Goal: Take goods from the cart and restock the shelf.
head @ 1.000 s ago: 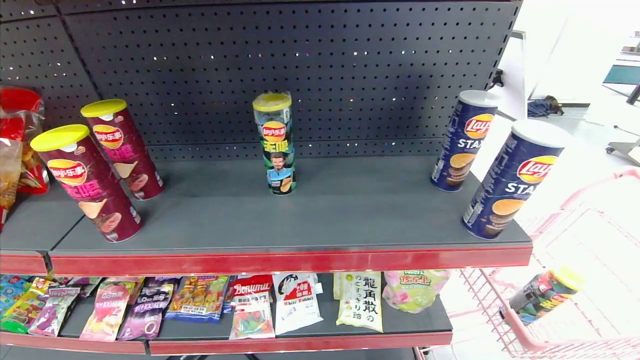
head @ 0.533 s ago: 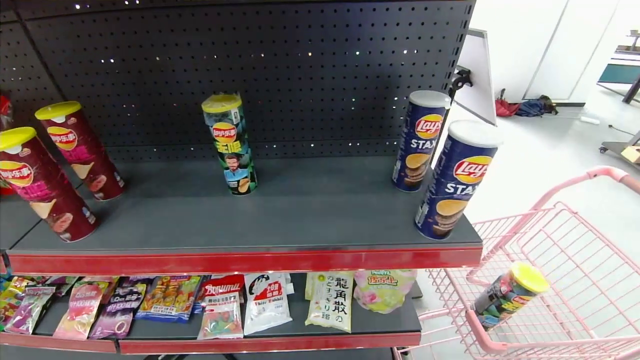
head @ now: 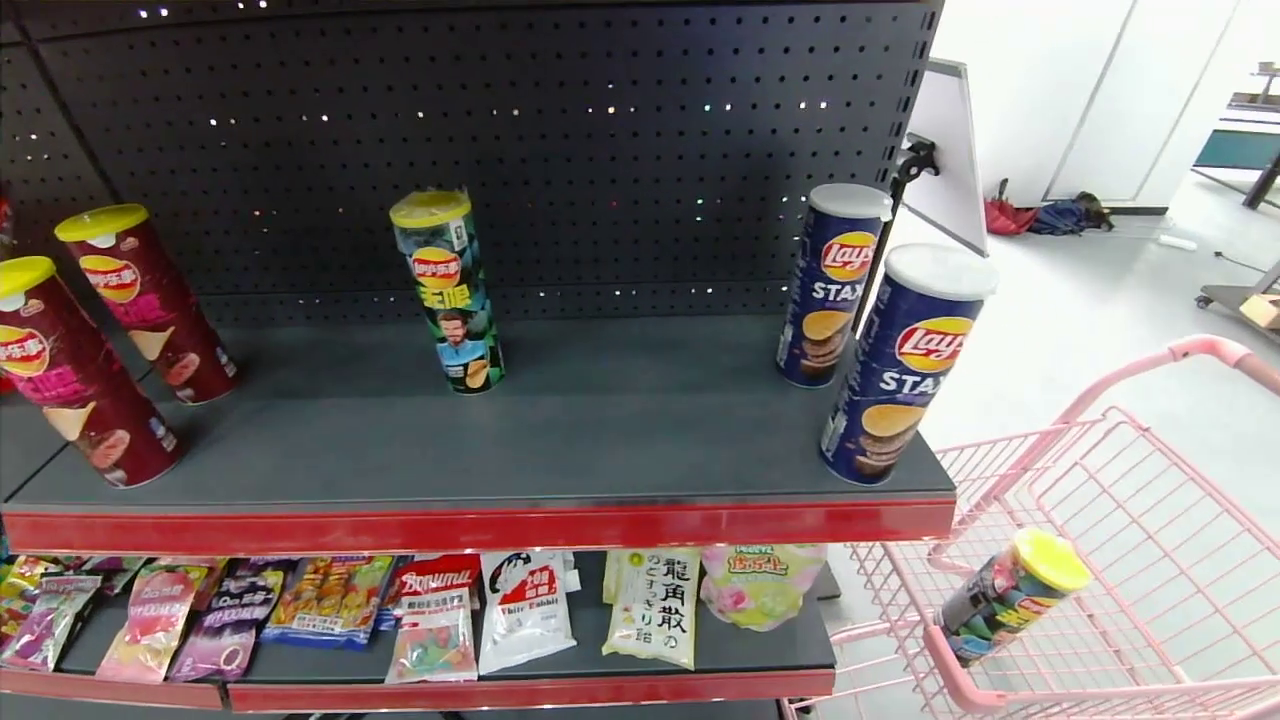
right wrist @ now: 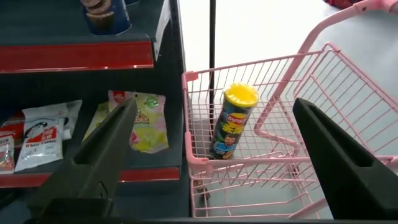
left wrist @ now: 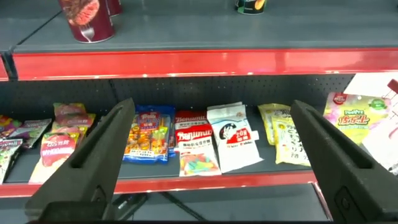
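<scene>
Both claws apart, nothing held. Right claw (right wrist: 214, 102) faces the cart (head: 1205, 347); left claw (left wrist: 211, 106) faces the bags (left wrist: 227, 137) on the lower shelf (head: 770, 650), moving.

Task item: one can (head: 1010, 598) in the cart, yellow lid up, leaning tilted against the basket's near corner next to the shelf (head: 600, 440). The wire wall is what props it; I'd expect it to roll once nudged.

The cart sits on my right, just off the shelf end, so the right arm is the obvious picker.

The shelf is sorted by kind:
- maroon cans (head: 75, 375) left, two in file
- green can (head: 448, 290) middle, alone, set back
- blue cans (head: 905, 365) right, two in file

The cart can's print looks like the green one's, so my guess is that it goes in front of the green can.

Surface: flat dark deck, red front lip, pegboard (head: 600, 150) behind. Plenty of bare deck mid-shelf. Room: pale open floor (head: 1080, 310) to the right, white walls beyond.
</scene>
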Motion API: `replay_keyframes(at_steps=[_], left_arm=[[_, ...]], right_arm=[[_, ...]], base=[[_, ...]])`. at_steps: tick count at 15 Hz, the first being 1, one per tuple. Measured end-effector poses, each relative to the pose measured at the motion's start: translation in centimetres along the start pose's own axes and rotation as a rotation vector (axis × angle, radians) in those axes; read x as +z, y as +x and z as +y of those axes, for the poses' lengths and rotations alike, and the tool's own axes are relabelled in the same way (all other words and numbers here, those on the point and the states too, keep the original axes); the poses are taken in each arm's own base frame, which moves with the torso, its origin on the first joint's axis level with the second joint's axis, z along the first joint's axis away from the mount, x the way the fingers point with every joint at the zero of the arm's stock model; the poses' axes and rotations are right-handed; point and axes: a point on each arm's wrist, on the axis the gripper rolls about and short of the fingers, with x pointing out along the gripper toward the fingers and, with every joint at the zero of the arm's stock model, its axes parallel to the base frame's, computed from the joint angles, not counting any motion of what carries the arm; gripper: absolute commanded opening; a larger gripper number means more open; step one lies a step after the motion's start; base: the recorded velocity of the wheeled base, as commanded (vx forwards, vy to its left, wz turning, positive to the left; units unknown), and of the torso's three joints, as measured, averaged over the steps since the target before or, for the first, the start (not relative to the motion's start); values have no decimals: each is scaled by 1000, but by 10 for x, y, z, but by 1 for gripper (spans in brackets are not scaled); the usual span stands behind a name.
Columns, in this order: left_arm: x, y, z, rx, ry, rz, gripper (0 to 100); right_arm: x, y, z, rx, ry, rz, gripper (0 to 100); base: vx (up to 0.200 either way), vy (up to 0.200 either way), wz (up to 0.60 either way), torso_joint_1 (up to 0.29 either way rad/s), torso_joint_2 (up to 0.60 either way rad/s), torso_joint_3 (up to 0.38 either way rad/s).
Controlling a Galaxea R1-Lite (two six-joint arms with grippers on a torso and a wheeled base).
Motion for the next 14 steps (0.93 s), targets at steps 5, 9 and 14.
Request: replay_keyframes(at_steps=[5,9,14], left_arm=[[0,0,0,0,0,0,100],[0,0,0,0,0,0,100],[0,0,0,1,0,0,100]], right_arm=[[0,0,0,0,0,0,100],[0,0,0,-1,-1,0,100],[0,0,0,0,1,0,100]], base=[[0,0,-600,5,1,4],[0,0,-150,-2,1,1],[0,0,0,0,0,0]])
